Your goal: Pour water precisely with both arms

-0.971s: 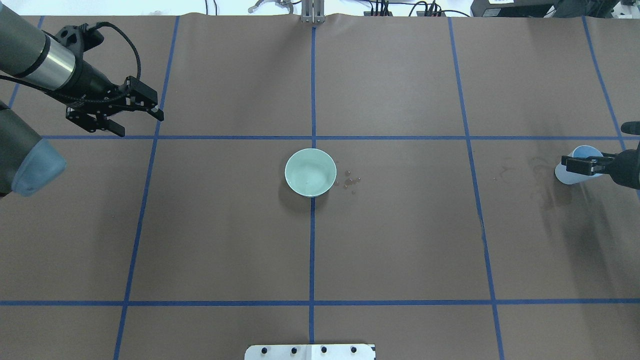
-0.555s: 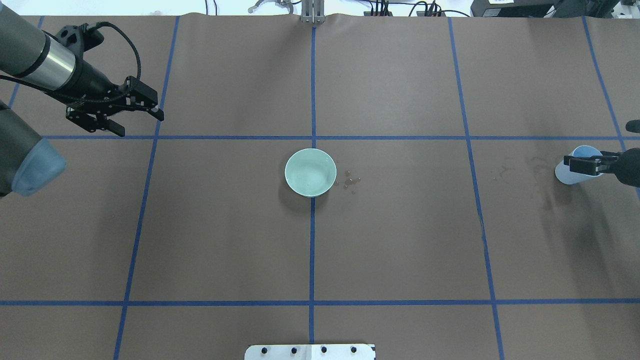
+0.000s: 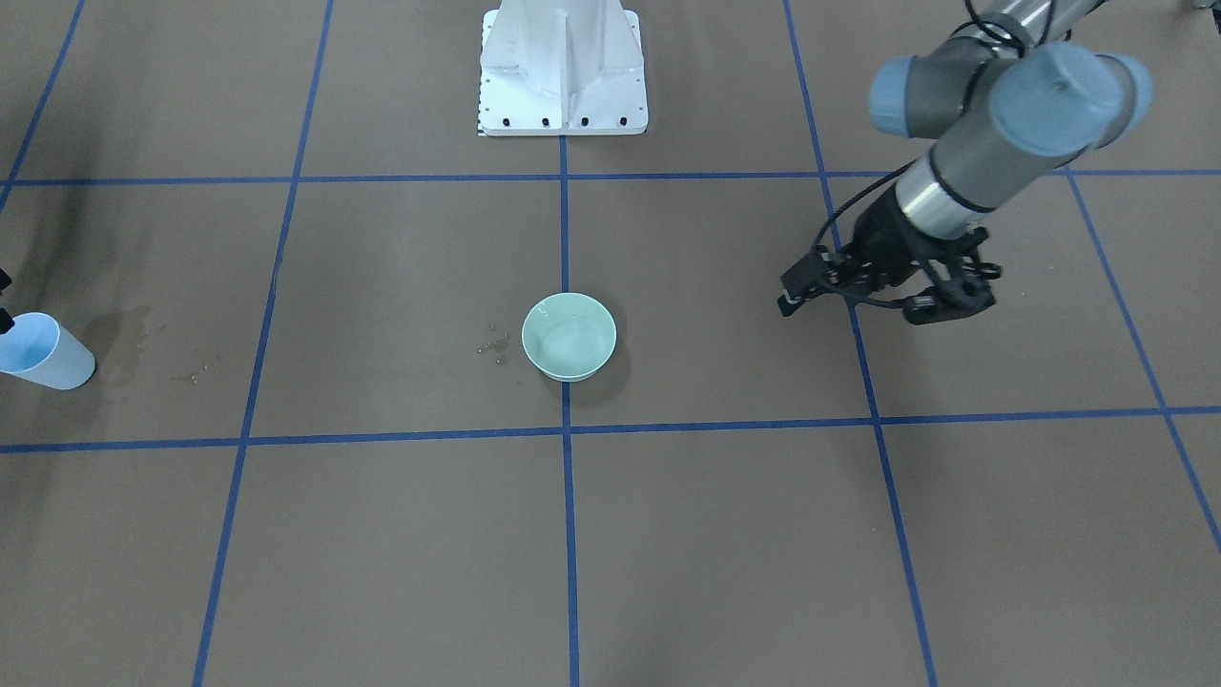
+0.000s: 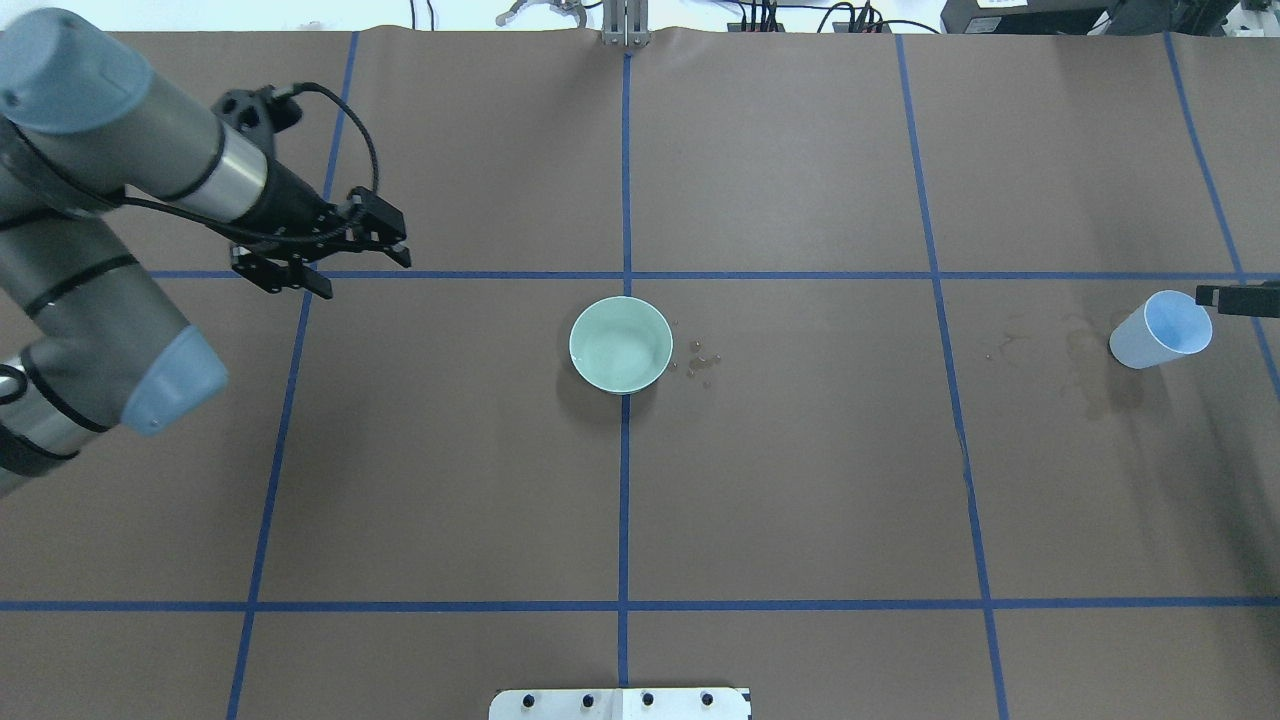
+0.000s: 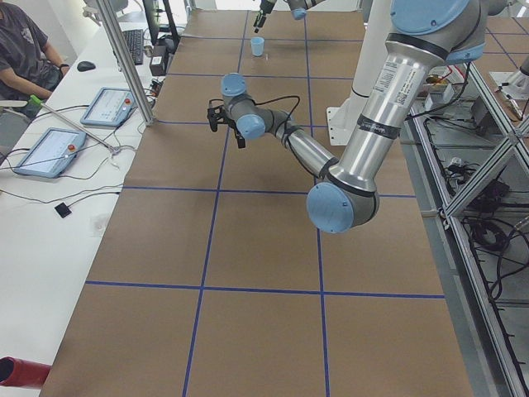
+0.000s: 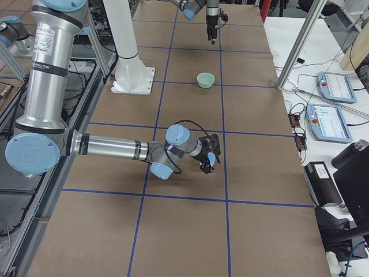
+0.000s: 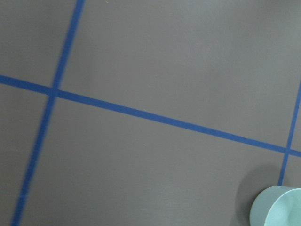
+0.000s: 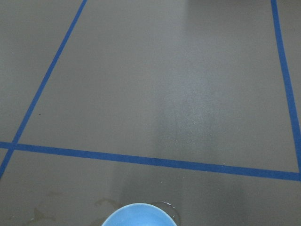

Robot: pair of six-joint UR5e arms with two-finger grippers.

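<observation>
A mint-green bowl stands at the table's middle; it also shows in the front view and at the lower right corner of the left wrist view. Water shows in it only as faint glints. A light blue cup stands free at the far right, its rim at the bottom of the right wrist view. My left gripper is open and empty, above the table well left of the bowl. My right gripper is at the view's edge, just right of the cup, open and off it.
Small droplets lie right of the bowl. Wet stains mark the brown paper left of the cup. The white pedestal stands at the robot's side of the table. Blue tape lines grid the surface.
My right gripper rose clear of the cup and drew back to the right. My left arm swung right, toward the bowl, its gripper still open.
</observation>
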